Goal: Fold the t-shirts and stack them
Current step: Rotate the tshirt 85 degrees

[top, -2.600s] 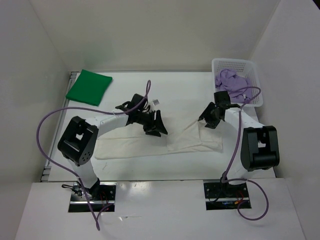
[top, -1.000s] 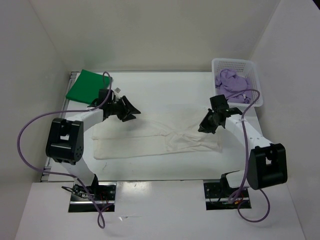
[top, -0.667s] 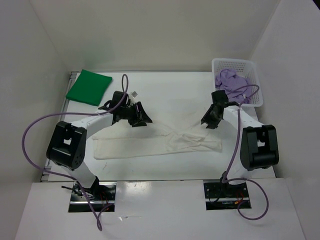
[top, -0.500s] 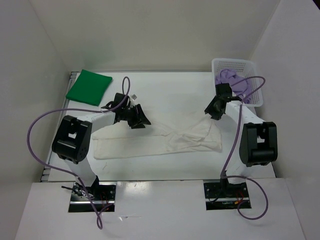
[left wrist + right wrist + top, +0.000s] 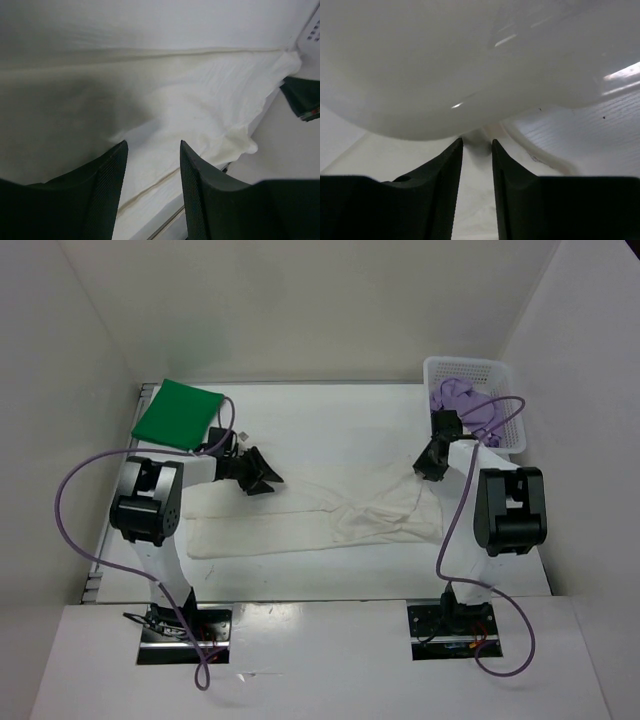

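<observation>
Moved: left hand [image 5: 257,475] has pulled back from worktop centre toward 10 o'clock; right hand [image 5: 431,464] is closing on the cloth.
White-cream shirt [image 5: 300,525]: spread across the near worktop [image 5: 330,425].
Left hand: fingers parted, empty, above the shirt's far left edge.
Right hand: fingers parted, empty, at the shirt's far right corner.
Green shirt [image 5: 180,413]: folded, 10 o'clock.
Purple shirt [image 5: 458,400]: bunched in the basket [image 5: 470,367], 2 o'clock.

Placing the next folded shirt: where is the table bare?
Bare: the white table's far strip between the folded bright green cloth shirt and the white plastic lattice basket; the near strip before the spread white-cream shirt. Crowded: the middle.
</observation>
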Motion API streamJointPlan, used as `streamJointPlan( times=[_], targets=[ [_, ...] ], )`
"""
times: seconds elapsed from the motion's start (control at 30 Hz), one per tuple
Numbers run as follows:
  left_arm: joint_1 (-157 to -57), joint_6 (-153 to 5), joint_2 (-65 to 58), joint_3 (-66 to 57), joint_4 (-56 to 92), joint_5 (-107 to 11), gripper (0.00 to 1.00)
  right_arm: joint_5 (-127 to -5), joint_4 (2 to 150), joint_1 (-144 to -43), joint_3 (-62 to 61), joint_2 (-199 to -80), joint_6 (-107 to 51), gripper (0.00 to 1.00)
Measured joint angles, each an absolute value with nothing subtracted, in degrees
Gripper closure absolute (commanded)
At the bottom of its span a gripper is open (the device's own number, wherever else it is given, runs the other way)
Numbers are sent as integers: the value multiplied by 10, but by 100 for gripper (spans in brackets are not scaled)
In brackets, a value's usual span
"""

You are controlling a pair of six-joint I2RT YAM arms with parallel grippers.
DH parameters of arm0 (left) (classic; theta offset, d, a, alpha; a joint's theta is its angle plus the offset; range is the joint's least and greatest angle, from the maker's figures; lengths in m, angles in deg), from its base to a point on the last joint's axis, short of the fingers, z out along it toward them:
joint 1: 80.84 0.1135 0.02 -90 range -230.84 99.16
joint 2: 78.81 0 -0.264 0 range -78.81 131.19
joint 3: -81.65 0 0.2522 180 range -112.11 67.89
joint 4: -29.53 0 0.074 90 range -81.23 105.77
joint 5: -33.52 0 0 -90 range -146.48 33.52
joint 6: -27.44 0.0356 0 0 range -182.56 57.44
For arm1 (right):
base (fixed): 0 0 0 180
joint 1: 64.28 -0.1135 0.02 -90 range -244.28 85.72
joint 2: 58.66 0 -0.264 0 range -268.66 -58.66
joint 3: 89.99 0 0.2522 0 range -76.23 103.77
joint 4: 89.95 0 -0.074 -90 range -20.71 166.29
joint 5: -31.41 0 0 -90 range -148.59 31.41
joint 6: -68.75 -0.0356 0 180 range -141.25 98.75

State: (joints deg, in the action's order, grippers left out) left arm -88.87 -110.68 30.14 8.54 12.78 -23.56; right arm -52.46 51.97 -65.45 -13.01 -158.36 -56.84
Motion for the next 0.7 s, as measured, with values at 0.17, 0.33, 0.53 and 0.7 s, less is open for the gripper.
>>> streamJointPlan(
  times=[0.17, 0.33, 0.53, 0.7],
  targets=[
    [-819, -1124, 304, 93, 140, -220, 46, -540, 533, -661, -129, -1612, -572, 85],
    [-755, -1126, 304, 94, 143, -220, 46, -564, 537, -688, -91, -1657, -585, 90],
    [-724, -1129, 313, 84, 143, -221, 46, -583, 539, -724, 24, -1744, -610, 90],
    [-725, -1140, 338, 40, 139, -237, 47, -593, 540, -735, 136, -1813, -631, 90]
  ],
)
